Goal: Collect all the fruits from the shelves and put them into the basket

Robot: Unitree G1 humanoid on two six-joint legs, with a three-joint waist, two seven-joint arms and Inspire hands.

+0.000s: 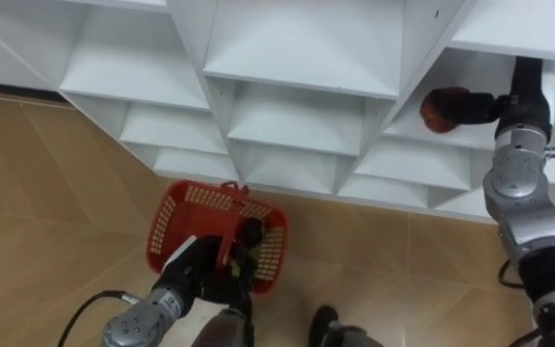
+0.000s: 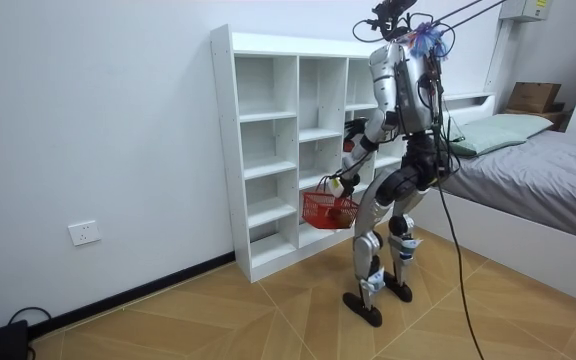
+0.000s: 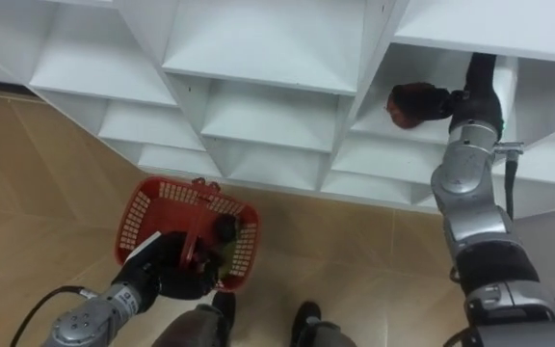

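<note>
A red plastic basket (image 1: 173, 214) hangs low in front of the white shelf unit (image 1: 297, 67). My left hand (image 1: 203, 272) is curled round its handle. Something dark lies inside the basket, too unclear to name. My right hand (image 1: 478, 106) reaches into a compartment on the right, fingers open around a round red fruit (image 1: 439, 110) just above the shelf board. In the room view I stand upright close to the shelf unit (image 2: 268, 150), with the basket (image 2: 328, 210) at thigh height.
The compartments I can see into hold nothing else. Wooden floor (image 1: 56, 183) spreads to my left. A bed (image 2: 538, 180) stands behind me at the room view's right, and a wall socket (image 2: 85, 233) sits low on the wall.
</note>
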